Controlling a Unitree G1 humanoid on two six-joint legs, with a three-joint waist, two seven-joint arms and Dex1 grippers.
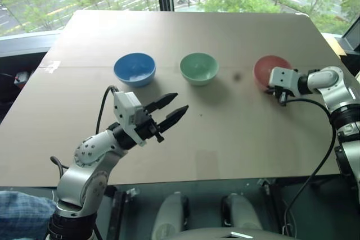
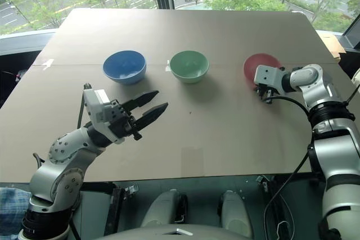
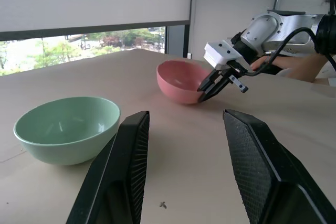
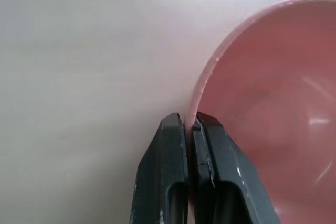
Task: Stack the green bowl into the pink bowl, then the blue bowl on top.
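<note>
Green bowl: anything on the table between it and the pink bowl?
Nothing visible. The tabletop between the green bowl and the pink bowl is bare. But the right gripper is shut on the pink bowl's near rim, tilting it, so the arm sits at that bowl.

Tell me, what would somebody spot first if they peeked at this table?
Three small smooth round bowls sit in a row on the brown table: the sky blue bowl on the left, the mint green bowl in the middle, the salmon pink bowl on the right. The right end effector pinches the pink bowl's rim and tips it, while the left end effector hovers open nearer the robot.
</note>
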